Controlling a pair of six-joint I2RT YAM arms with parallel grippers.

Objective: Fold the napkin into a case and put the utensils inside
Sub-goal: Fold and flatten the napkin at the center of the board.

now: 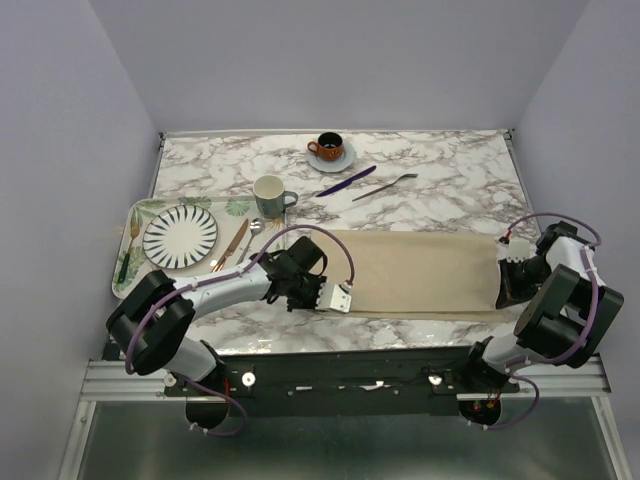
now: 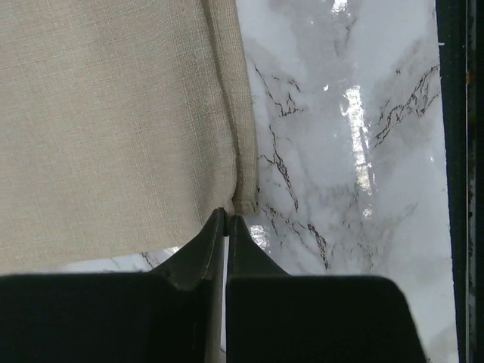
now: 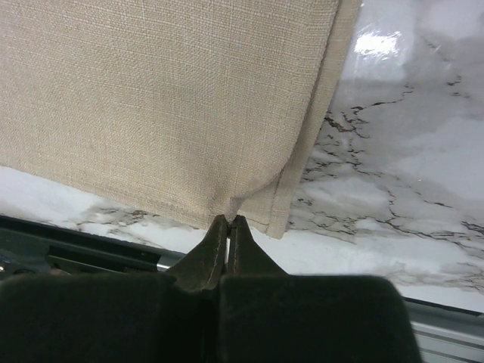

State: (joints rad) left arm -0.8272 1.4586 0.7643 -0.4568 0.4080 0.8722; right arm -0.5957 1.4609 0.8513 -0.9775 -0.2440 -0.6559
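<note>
The beige napkin [image 1: 420,272] lies folded into a long flat rectangle near the table's front edge. My left gripper [image 1: 345,302] is shut with its tips [image 2: 227,218] at the napkin's near left corner [image 2: 243,203], low on the marble. My right gripper [image 1: 503,298] is shut on the near right corner, where a small peak of cloth [image 3: 236,206] rises between the tips [image 3: 229,221]. Two layers of cloth [image 3: 151,98] show there. The purple knife [image 1: 346,181] and the silver fork [image 1: 384,187] lie on the marble behind the napkin, apart from both grippers.
A leaf-printed tray [image 1: 135,215] at the left holds a striped plate [image 1: 180,236], a copper knife [image 1: 232,245] and a small spoon [image 1: 250,238]. A mug [image 1: 270,193] stands on the tray. A cup on a saucer [image 1: 330,148] stands at the back. The table's front edge [image 3: 76,246] is close.
</note>
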